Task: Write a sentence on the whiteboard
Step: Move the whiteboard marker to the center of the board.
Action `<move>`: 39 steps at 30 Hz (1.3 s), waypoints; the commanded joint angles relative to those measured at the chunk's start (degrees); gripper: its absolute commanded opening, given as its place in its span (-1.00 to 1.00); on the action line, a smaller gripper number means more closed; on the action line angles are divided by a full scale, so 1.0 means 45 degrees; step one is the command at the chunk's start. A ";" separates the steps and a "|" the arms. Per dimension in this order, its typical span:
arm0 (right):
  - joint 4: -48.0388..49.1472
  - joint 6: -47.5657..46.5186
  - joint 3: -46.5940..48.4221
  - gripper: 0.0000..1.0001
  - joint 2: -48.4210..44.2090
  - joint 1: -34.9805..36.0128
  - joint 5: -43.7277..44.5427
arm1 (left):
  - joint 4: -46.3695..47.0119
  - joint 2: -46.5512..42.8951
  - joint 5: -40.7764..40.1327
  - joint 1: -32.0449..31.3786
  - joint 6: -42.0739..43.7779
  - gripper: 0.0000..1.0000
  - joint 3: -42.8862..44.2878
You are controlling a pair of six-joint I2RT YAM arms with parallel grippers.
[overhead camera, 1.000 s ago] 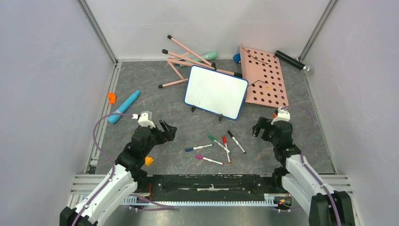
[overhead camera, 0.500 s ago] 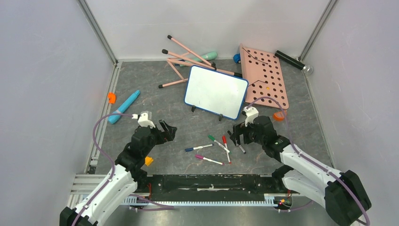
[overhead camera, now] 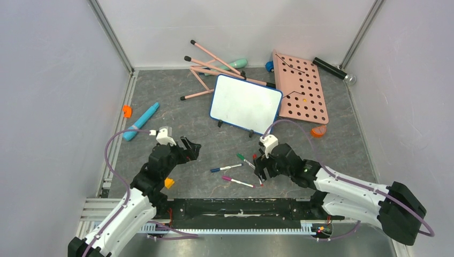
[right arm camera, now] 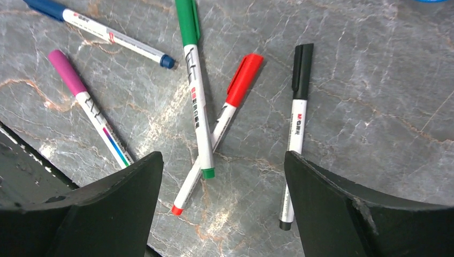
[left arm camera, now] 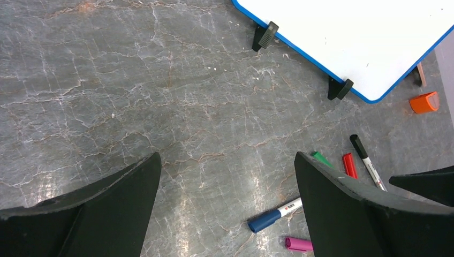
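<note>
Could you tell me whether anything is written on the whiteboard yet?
No, the whiteboard shows a bare white face inside its blue rim, with no letters on it.

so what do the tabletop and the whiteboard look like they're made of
Tabletop: dark grey stone-look sheet, maybe printed laminate or vinyl; pale marble-like veins, soft glare patches.
Whiteboard: smooth, glossy white coated panel in a blue rim, probably plastic; the small black feet look like plastic too.

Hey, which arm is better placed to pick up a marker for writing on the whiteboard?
Right. The right gripper hovers open directly over the red marker and green marker, which lie between its jaws. The left gripper, also open, sits well off to their left.
</note>
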 commanded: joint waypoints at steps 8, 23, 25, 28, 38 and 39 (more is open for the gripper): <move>0.0333 0.0172 0.1267 0.54 0.1900 0.1738 0.1499 | 0.0379 -0.0093 0.0008 -0.0039 0.0476 0.99 -0.0025; 0.0214 0.0525 0.1903 -0.46 0.3314 0.2236 0.2411 | 0.0352 -0.0141 0.0026 -0.0036 0.0473 0.99 -0.0045; 0.0188 0.0506 0.2032 -0.59 0.3389 0.2233 0.2422 | 0.0354 -0.0151 0.0027 -0.0043 0.0464 0.99 -0.0045; 0.0174 0.0430 0.2257 -0.57 0.3560 0.2233 0.2431 | 0.0354 -0.0169 0.0024 -0.0033 0.0462 0.99 -0.0045; 0.0351 0.0392 0.2625 -0.21 0.4548 0.2311 0.2120 | 0.0354 -0.0142 0.0003 -0.0043 0.0463 0.99 -0.0045; 0.0454 0.0394 0.2683 -0.21 0.4699 0.2341 0.1975 | 0.0354 -0.0125 0.0004 -0.0034 0.0462 0.99 -0.0040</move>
